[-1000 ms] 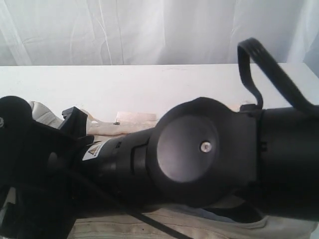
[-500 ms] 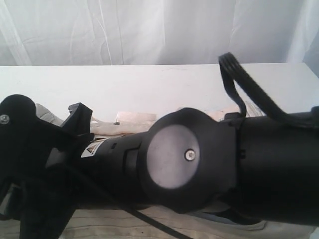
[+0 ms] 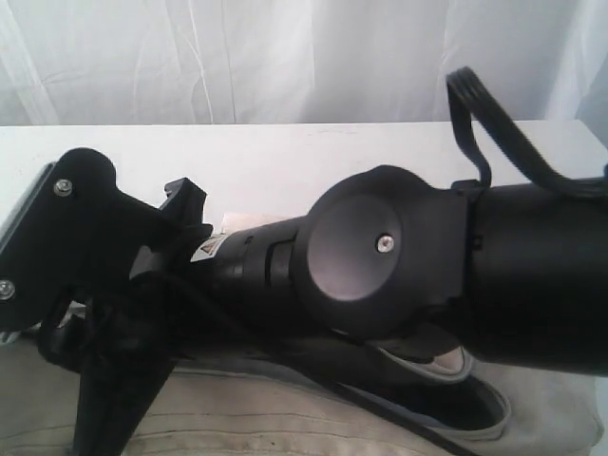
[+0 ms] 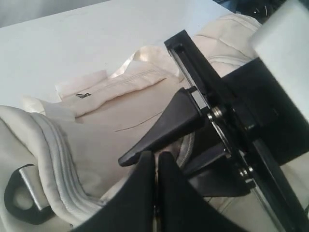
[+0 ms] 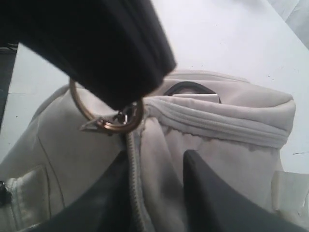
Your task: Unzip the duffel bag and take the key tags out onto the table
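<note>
The cream duffel bag [image 4: 116, 116] lies on the white table [image 4: 72, 43]. My left gripper [image 4: 155, 159] is shut on the metal pull ring [image 5: 104, 118] of the grey zipper [image 5: 133, 164]. My right gripper [image 5: 159, 157] is open and straddles a ridge of bag fabric beside the zipper teeth, next to the left fingers. In the exterior view my right arm [image 3: 380, 266] reaches across the bag [image 3: 237, 418] to the left. The bag's mouth [image 3: 446, 399] gapes at the lower right, showing dark lining. The key tags are hidden.
A black D-ring [image 4: 14, 198] sits on the bag's end, and it also shows in the right wrist view as the D-ring [image 5: 186, 88]. Bare tabletop [image 3: 285, 161] stretches behind the bag to a white curtain [image 3: 285, 57]. A black cable [image 3: 484, 123] loops above my right arm.
In the exterior view the gripper end of my right arm has lifted and swung to the right. More of the bag's top and its dark open mouth now shows.
</note>
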### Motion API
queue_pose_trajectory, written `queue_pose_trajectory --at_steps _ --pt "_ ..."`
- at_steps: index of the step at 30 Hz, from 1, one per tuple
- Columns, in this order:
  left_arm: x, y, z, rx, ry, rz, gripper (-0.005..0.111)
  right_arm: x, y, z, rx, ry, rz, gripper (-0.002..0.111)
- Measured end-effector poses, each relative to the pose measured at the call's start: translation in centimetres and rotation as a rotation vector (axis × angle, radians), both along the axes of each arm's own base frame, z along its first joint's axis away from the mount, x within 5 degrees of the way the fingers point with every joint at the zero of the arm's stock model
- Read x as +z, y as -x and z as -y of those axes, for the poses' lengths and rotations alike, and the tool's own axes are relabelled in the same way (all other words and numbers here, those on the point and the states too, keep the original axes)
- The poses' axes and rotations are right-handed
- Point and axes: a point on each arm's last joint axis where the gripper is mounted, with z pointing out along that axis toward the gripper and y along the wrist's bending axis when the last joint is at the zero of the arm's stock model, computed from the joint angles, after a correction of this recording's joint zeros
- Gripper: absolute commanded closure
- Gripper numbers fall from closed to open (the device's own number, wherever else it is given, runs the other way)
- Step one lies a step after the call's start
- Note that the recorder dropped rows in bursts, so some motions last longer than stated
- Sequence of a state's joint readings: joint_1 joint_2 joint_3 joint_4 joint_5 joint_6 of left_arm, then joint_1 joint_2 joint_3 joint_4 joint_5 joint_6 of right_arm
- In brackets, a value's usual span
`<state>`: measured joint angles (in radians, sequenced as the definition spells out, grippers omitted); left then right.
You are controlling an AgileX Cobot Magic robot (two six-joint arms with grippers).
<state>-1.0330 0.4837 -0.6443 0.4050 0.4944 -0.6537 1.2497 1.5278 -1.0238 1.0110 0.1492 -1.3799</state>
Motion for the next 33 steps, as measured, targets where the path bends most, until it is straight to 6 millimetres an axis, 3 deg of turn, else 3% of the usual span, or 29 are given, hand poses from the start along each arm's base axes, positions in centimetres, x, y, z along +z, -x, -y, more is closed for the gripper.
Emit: queue_pose_trajectory --at_steps 2,5,15,33 --pt "0.0 0.0 0.0 0.000 0.000 -0.001 0.107 0.0 0.0 0.0 0.009 0.006 0.010 0.100" --pt "-0.1 0.0 -0.1 0.004 -0.020 -0.004 0.107 -0.1 0.2 0.0 0.035 0.021 0.014 0.108" --pt "-1.4 -0.2 -1.5 0.085 -0.212 -0.055 0.107 1.2 0.7 0.9 0.086 0.013 0.047 0.108" --pt "-0.4 -1.7 -3.0 0.296 -0.253 0.094 0.107 1.2 1.3 1.6 0.179 0.071 0.057 0.108"
